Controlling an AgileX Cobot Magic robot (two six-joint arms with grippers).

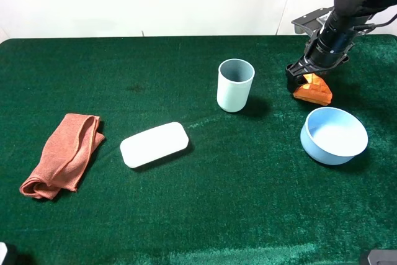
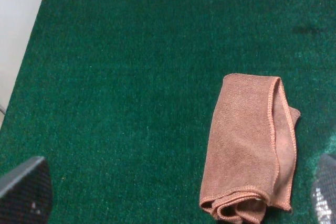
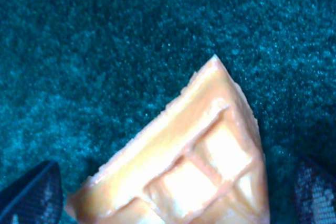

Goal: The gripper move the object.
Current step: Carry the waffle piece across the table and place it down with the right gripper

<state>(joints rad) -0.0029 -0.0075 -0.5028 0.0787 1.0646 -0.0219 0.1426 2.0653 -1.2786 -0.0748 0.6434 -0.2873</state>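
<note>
Far left on your green table (image 1: 186, 215) you've got a folded rust-orange cloth (image 1: 63, 154), lying flat near the left edge. The left wrist view shows that same cloth (image 2: 252, 150) on the felt, with the two dark fingertips (image 2: 23, 190) of your left gripper (image 2: 173, 198) at the frame corners, spread wide with only bare felt and cloth between them; nothing held. The left arm itself doesn't show in the high view.

Just right of the cloth is a white rounded flat case (image 1: 154, 144), angled slightly, apart from the cloth. Next right, further back, a pale blue cup (image 1: 235, 85) stands upright, open end up.

Right again: your right gripper (image 1: 308, 79) is down at the table, jaws straddling the waffle wedge (image 1: 313, 90), which sits on the felt right of the cup and just behind the light blue bowl (image 1: 334, 135). Right wrist view shows the wedge (image 3: 194, 166) up close, grid pattern facing the camera, with a dark fingertip (image 3: 31, 192) on either side. There's a felt gap visible on both sides, so jaws are parted and not clamped on it. Bowl is upright, close to the wedge but not touching.
</note>
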